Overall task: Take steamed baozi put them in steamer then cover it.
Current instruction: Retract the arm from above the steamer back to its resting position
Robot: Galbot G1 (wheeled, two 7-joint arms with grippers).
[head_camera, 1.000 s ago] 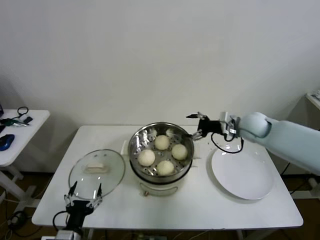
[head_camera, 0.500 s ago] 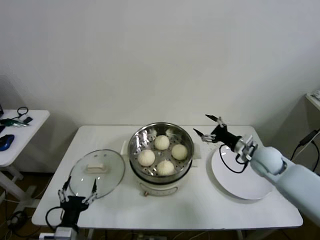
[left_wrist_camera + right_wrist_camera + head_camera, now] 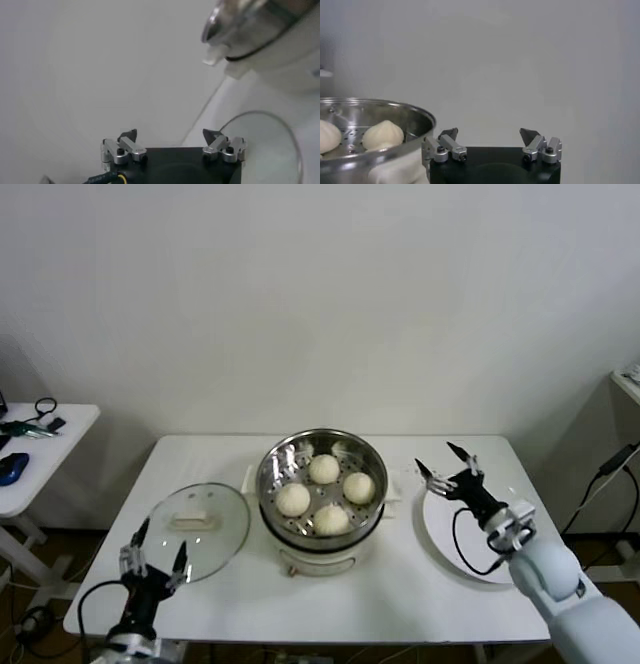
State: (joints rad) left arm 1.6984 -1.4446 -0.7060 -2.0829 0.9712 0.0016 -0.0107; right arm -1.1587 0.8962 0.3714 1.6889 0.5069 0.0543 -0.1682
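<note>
Checked all three views: no legible text, label, brand, number or sign found. I see no marking on steamer (image 3: 322,484) wall or white base, none on cover (image 3: 194,529), none on plate (image 3: 452,529), none on table (image 3: 400,604), none on wall behind.

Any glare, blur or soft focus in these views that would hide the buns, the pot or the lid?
Head view: even light, the steamer wall throws bright reflections, all four baozi read clearly, the glass cover shows faint sheen. Left wrist view: steamer and cover are soft and out of focus, left gripper sharper. Right wrist view: steamer rim glares, right gripper crisp.
</note>
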